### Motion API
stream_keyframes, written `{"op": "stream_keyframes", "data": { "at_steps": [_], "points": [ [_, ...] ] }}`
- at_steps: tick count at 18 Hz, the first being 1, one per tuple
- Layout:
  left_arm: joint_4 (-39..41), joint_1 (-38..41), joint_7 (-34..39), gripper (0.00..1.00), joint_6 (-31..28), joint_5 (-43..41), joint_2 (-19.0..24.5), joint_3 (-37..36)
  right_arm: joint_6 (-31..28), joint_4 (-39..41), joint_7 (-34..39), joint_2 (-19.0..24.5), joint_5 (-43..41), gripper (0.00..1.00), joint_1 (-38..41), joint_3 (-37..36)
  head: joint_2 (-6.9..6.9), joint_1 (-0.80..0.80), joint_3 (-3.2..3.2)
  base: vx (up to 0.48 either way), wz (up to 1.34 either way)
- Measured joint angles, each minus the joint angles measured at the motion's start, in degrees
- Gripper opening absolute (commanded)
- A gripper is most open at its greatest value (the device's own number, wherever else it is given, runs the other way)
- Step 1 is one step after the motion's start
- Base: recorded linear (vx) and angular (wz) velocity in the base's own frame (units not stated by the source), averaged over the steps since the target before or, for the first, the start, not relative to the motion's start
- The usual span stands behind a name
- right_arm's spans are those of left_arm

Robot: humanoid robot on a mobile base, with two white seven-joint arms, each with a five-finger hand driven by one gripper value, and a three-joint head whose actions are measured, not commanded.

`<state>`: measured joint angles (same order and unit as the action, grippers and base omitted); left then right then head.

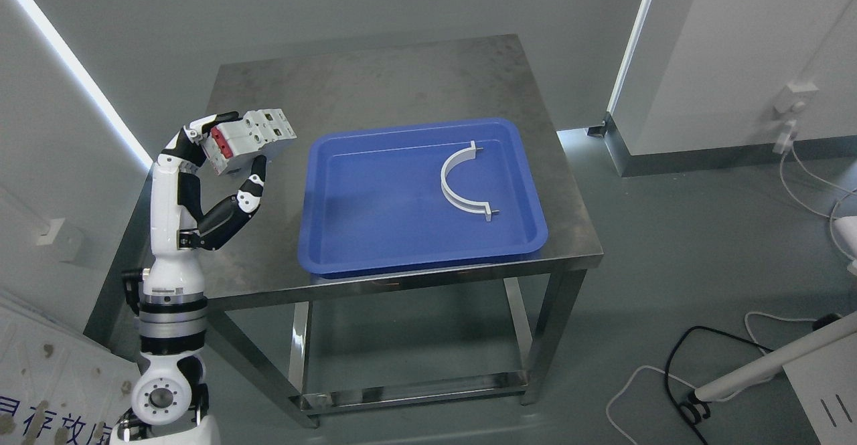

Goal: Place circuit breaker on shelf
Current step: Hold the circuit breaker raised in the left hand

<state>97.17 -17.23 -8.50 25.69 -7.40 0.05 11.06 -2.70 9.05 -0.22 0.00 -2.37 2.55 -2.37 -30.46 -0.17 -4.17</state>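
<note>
The circuit breaker (249, 138) is being held clamped in the left hand (221, 164), fingers over its top and thumb beneath, lifted clear of the steel table (402, 77). It is probably being kept raised for carrying to a shelf, which is not being shown; to the hand's right, a blue tray (321, 251) is lying with a white curved bracket (462, 184)

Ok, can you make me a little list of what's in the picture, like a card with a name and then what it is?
robot hand: left hand, raised over the table's left edge
holding: circuit breaker, grey-white with a red part, gripped in the fingers
other hand: not in the picture
table: shiny metal table
tray: blue tray lying on the table
in the tray: one white curved bracket, shaped like a half ring
floor: white and black cables at lower right
shelf: none clearly visible
</note>
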Motion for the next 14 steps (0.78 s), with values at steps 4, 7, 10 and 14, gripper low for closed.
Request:
{"op": "stream_keyframes", "data": {
  "at_steps": [4,7,10,14],
  "points": [
    [0.2,0.9,0.0,0.13,0.4,0.0,0.0,0.3,0.0,0.0,0.0,0.0,0.0,1.00,0.0,0.0,0.00,0.00,0.00,0.000,0.00],
    [0.3,1.4,0.0,0.13,0.9,0.0,0.0,0.4,0.0,0.0,0.0,0.0,0.0,1.00,0.0,0.0,0.00,0.00,0.00,0.000,0.00],
    [0.4,2.0,0.0,0.12,1.2,0.0,0.0,0.5,0.0,0.0,0.0,0.0,0.0,1.00,0.0,0.0,0.00,0.00,0.00,0.000,0.00],
    [0.4,2.4,0.0,0.12,1.6,0.0,0.0,0.5,0.0,0.0,0.0,0.0,0.0,1.00,0.0,0.0,0.00,0.00,0.00,0.000,0.00]
  ]
}}
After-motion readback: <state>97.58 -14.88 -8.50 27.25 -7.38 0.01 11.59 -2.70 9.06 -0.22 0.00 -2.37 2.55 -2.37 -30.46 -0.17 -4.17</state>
